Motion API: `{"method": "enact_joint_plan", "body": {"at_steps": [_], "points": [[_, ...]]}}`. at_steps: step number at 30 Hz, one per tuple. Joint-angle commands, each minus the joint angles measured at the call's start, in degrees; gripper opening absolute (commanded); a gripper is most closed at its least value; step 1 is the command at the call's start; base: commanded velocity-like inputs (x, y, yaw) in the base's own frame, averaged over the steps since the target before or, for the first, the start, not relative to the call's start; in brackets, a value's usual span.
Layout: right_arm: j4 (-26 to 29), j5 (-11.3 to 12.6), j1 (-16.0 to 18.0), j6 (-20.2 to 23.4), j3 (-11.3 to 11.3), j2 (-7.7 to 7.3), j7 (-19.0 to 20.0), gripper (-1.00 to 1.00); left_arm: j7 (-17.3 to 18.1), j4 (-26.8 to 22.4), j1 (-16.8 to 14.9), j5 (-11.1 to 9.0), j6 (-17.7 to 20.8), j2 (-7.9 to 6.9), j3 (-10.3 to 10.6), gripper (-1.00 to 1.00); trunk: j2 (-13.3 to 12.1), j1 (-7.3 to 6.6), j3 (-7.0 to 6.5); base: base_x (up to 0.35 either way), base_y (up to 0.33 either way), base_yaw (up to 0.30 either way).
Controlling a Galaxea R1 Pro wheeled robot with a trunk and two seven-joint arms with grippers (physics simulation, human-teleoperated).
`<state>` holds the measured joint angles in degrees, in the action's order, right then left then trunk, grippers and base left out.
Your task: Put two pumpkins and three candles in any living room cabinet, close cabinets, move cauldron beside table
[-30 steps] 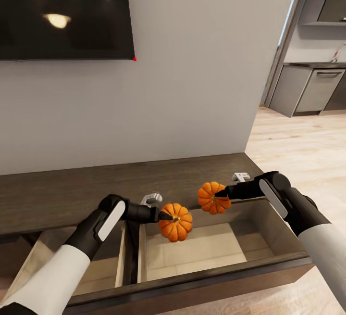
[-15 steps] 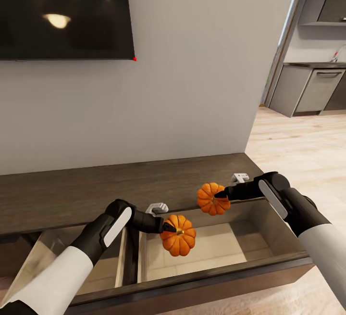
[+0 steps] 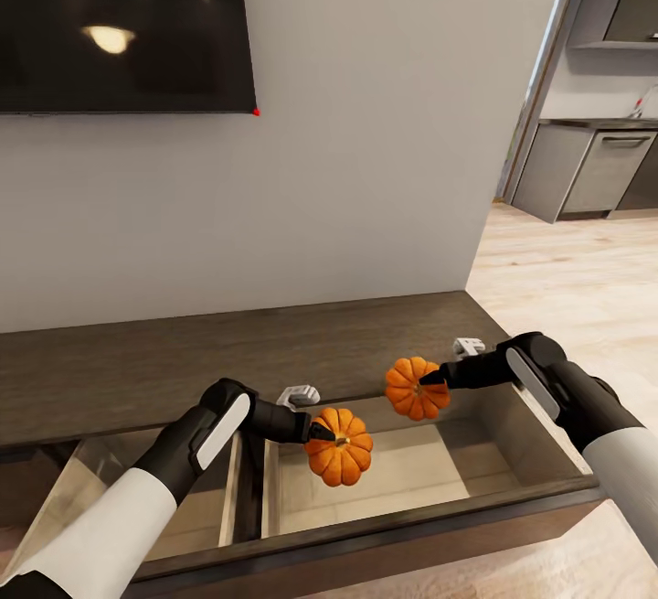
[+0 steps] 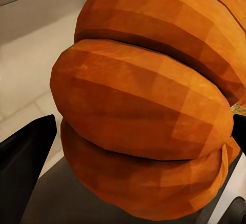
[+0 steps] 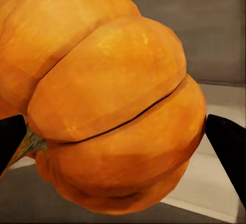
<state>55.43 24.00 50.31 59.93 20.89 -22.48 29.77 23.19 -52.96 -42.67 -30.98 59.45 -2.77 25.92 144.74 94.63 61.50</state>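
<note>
**Both pumpkins held over the open drawer**

From the head camera I have the left gripper (image 3: 322,434) clenched on one pumpkin (image 3: 339,459), which hangs inside the mouth of the open right-hand drawer (image 3: 411,475) of the cabinet (image 3: 183,366), above its pale floor. On my left wrist camera that pumpkin (image 4: 148,106) sits between the dark fingertips (image 4: 25,157).

The right gripper (image 3: 429,378) grasps the second pumpkin (image 3: 416,389), at about 2 o'clock from the first and well apart from it, up at the drawer's back edge by the cabinet top. On the right wrist camera this pumpkin (image 5: 113,101) is pinched between the fingertips (image 5: 228,147).

A dark TV screen (image 3: 123,23) hangs on the wall at 11 o'clock.
</note>
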Motion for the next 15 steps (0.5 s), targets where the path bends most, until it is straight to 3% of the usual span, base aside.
{"method": "enact_joint_plan", "body": {"at_steps": [1, 4, 11, 15], "points": [[0.03, -0.44, 0.05, 0.07, 0.23, -0.16, 0.79, -1.0, 0.45, -0.04, -0.05, 0.39, 0.05, -0.04, 0.1, -1.0, 0.02, -0.01, 0.06, 0.0, 0.0, 0.0], [0.03, -0.45, 0.05, 0.07, 3.75, -0.34, 1.06, -1.0, 0.45, -0.04, -0.05, 0.39, 0.05, 0.0, 0.14, -1.0, 0.02, -0.01, 0.06, 0.0, 0.0, 0.0], [-0.05, -0.45, 0.1, 0.07, 4.92, -0.31, 1.08, -1.0, 0.45, -0.04, -0.05, 0.42, 0.05, 0.5, 0.19, -1.0, 0.02, -0.01, 0.06, -0.044, 0.0, 0.0], [-0.14, -0.46, 0.11, 0.07, 8.22, -0.32, 1.08, -1.0, 0.43, -0.04, -0.05, 0.44, 0.05, 0.53, 0.23, -1.0, 0.02, -0.01, 0.06, -0.003, 0.0, 0.0]]}}
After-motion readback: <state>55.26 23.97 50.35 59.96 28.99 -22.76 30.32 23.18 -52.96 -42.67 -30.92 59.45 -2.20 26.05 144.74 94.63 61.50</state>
